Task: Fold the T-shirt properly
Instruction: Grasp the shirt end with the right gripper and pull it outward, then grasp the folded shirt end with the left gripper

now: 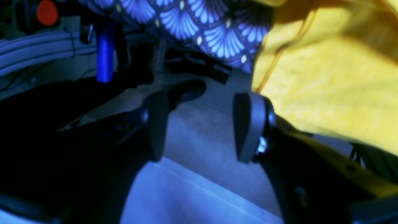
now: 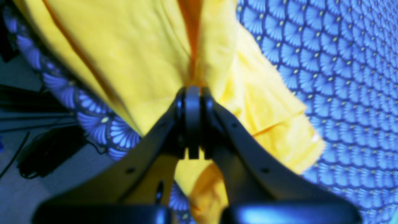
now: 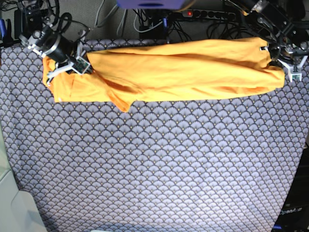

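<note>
**Shirt stretched along the far edge, one arm gripping it**

Nearest you in the base view, the table cover point(image 3: 154, 174) lies bare, a blue-grey scallop pattern running right across the table. At the lower right corner, just off the cover, you can read pale lettering "OpenArm" point(image 3: 291, 211) on a dark surface; no other writing is legible in any view.

Further back, the T-shirt point(image 3: 183, 70) lies in a long orange-yellow band across the far part of the cover, folded lengthways, with a sleeve point point(image 3: 123, 102) hanging toward you left of centre. It carries no print or label that you can see.

At the band's left end in that view, your right gripper point(image 2: 193, 93) has its jaws pressed together on a bunch of the cloth; the right wrist view shows the fabric pinched into a crease between them, yellow folds spreading to both sides and the cover beyond.

At the band's other end, your left gripper point(image 1: 202, 124) sits at the table's far corner. Its fingers point(image 1: 248, 124) stand apart with nothing between them, only a grey surface showing through the gap; the shirt hangs just beside one finger, close to touching it.

Behind the table you see cables and a power strip point(image 3: 212, 13) with a red light.
</note>
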`<state>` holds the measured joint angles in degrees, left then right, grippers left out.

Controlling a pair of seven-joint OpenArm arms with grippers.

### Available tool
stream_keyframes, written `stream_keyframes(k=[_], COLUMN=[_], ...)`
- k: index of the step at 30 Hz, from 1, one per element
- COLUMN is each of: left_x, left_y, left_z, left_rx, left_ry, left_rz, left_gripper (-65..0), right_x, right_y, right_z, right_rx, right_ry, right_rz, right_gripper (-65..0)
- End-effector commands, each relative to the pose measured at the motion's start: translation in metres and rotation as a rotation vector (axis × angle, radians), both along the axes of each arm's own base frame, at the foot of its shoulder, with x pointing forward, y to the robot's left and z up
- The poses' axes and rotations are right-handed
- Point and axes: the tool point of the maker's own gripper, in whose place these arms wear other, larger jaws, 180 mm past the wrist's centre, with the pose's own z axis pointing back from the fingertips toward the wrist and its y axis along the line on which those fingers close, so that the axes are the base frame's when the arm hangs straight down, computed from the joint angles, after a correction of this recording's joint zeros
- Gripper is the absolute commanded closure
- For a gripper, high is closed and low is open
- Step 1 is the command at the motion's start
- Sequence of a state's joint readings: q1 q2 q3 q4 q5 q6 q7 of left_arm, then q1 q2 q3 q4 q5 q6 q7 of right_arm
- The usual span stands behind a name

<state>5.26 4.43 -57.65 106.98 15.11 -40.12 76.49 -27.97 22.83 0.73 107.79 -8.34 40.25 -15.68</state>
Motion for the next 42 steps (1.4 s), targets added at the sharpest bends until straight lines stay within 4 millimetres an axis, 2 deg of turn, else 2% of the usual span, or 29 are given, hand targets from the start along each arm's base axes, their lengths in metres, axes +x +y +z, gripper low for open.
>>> stream_keyframes(k=[1, 6, 8, 10, 22, 24, 31, 38, 42], left_x=[0.002, 0.003, 0.003, 0.003, 0.003, 0.003, 0.003, 0.003, 0.003], left_y=[0.007, 0.007, 0.007, 0.007, 0.007, 0.007, 0.007, 0.007, 0.007], left_z=[0.008, 0.008, 0.008, 0.008, 0.008, 0.008, 0.008, 0.008, 0.008], left_rx=[0.029, 0.029, 0.029, 0.029, 0.029, 0.029, 0.029, 0.029, 0.029], left_ry=[-0.012, -0.013, -0.013, -0.013, -0.013, -0.013, -0.013, -0.013, -0.013], left_rz=[0.001, 0.001, 0.001, 0.001, 0.001, 0.001, -0.001, -0.001, -0.001], left_gripper=[-32.8, -32.8, -32.8, -32.8, -32.8, -32.8, -32.8, -32.8, -32.8], right_x=[0.000, -0.014, -0.015, -0.015, 0.010, 0.016, 0.026, 0.029, 0.029], right_y=[0.000, -0.007, -0.008, -0.017, -0.050, -0.052, -0.040, -0.033, -0.047], right_z=[0.003, -0.015, -0.017, -0.020, -0.003, 0.001, 0.007, 0.013, 0.010], right_rx=[0.018, 0.043, 0.051, 0.031, -0.009, -0.008, 0.048, 0.064, 0.029], right_ry=[-0.011, 0.034, 0.038, 0.045, -0.031, -0.048, -0.087, -0.106, -0.089], right_rz=[0.002, 0.003, 0.001, -0.001, -0.081, -0.092, -0.142, -0.148, -0.198], right_gripper=[0.0, 0.0, 0.0, 0.0, 0.0, 0.0, 0.0, 0.0, 0.0])
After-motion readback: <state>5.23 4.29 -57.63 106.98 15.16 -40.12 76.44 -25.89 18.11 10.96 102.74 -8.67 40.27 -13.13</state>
